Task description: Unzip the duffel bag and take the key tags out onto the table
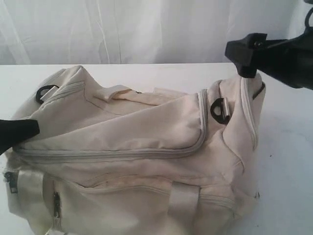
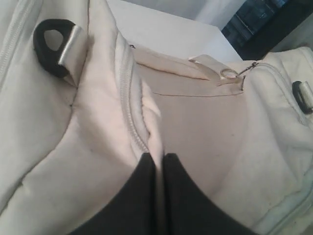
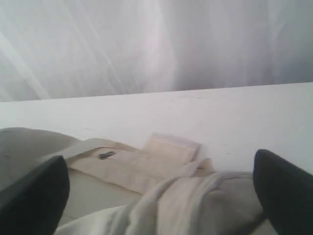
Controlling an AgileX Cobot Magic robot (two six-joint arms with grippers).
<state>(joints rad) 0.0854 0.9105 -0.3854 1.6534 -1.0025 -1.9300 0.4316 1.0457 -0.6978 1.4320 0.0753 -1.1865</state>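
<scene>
The cream duffel bag [image 1: 132, 147] lies on the white table [image 1: 288, 161] and fills most of the exterior view; its long grey zipper [image 1: 112, 154] looks closed. My left gripper [image 1: 35, 129] is at the bag's left end, shut on a raised fold of fabric beside the zipper [image 2: 159, 164]. My right gripper [image 1: 246, 66] hangs open just over the bag's right end, its fingers [image 3: 34, 196] spread wide to either side of a bunched fabric ridge [image 3: 205, 200] without touching it. A metal ring and zipper pull [image 2: 230, 73] lie further along the top. The key tags are hidden.
Black strap rings sit at both ends of the bag [image 1: 46, 92] [image 1: 220, 110]. A front pocket zipper [image 1: 56, 203] and webbing strap [image 1: 182, 198] face the camera. White curtain [image 1: 146, 29] hangs behind the table. Bare tabletop shows right of the bag.
</scene>
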